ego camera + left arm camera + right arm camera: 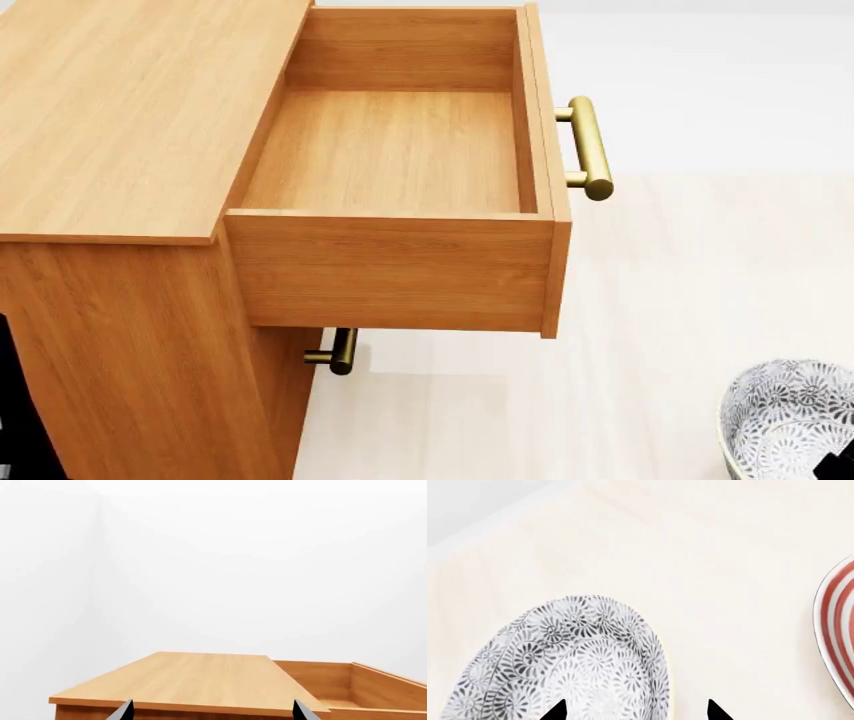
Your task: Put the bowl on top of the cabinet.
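Note:
The bowl (pixel 790 420) is white with a dense dark floral pattern and sits on the pale floor at the head view's lower right. In the right wrist view the bowl (pixel 570 660) lies just in front of my right gripper (pixel 634 711), which is open. One fingertip is over the bowl's inside and the other is beyond its rim. The cabinet (pixel 120 110) is light-brown wood with a flat top, at the head view's left. My left gripper (pixel 212 711) is open and empty, facing the near edge of the cabinet top (pixel 200 677).
The cabinet's top drawer (pixel 394 150) stands pulled out and empty, its brass handle (pixel 589 147) pointing right. A lower handle (pixel 340 352) shows under it. A red-striped white plate (pixel 837 630) lies on the floor beside the bowl. White walls stand behind the cabinet.

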`<state>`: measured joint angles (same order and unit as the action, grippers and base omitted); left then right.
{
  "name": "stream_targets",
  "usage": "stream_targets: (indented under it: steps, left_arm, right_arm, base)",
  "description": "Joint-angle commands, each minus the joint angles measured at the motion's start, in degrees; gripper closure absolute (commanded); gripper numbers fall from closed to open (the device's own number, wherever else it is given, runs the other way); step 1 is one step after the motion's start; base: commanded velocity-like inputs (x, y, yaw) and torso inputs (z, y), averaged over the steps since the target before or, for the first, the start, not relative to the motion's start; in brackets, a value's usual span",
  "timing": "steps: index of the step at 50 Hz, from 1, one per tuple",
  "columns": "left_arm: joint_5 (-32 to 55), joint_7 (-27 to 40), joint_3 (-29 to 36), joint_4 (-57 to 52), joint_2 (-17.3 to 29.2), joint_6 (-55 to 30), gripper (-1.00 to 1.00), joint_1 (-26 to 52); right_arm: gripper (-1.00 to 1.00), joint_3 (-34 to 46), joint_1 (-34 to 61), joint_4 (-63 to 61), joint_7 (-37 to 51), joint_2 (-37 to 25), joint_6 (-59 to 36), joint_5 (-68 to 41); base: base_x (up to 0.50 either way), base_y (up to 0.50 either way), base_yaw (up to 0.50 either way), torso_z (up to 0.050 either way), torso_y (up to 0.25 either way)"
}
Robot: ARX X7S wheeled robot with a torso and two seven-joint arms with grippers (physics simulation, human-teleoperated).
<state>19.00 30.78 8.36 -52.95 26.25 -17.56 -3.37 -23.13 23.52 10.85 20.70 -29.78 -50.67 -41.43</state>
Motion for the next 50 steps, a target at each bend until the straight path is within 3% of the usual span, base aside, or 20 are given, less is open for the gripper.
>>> stream_targets:
  steps: [1,30,31,50]
  left_arm:
    - [0.18,0.40,0.06,0.03,0.31,-0.18,-1.00,0.08]
    - [0.05,0.50,1.00,1.64,0.60,0.69,-1.00,0.39]
    - [0.01,0.49,1.03,1.71,0.62,0.73,-1.00,0.41]
    - [0.28,1.22,1.20,0.97,1.00,0.14,-1.00,0.56]
  right_arm:
    - [-1.00,0.07,-0.59,3.33,-0.95,1.91,3.57,1.13]
    - [-1.00,0.82,0.27,10.05,-3.26,4.34,9.16,2.79]
    - [1.00,0.99,0.38,10.47,-3.49,4.37,9.46,2.96]
    - [1.00,0.18,-1.01,10.83,-3.62,4.35,10.40,2.80]
  base:
    - [0.00,0.00,0.00,0.000,0.000]
    - [0.00,0.00,0.00,0.000,0.000]
    - [0.00,0.00,0.00,0.000,0.000]
    - [0.00,0.00,0.00,0.000,0.000]
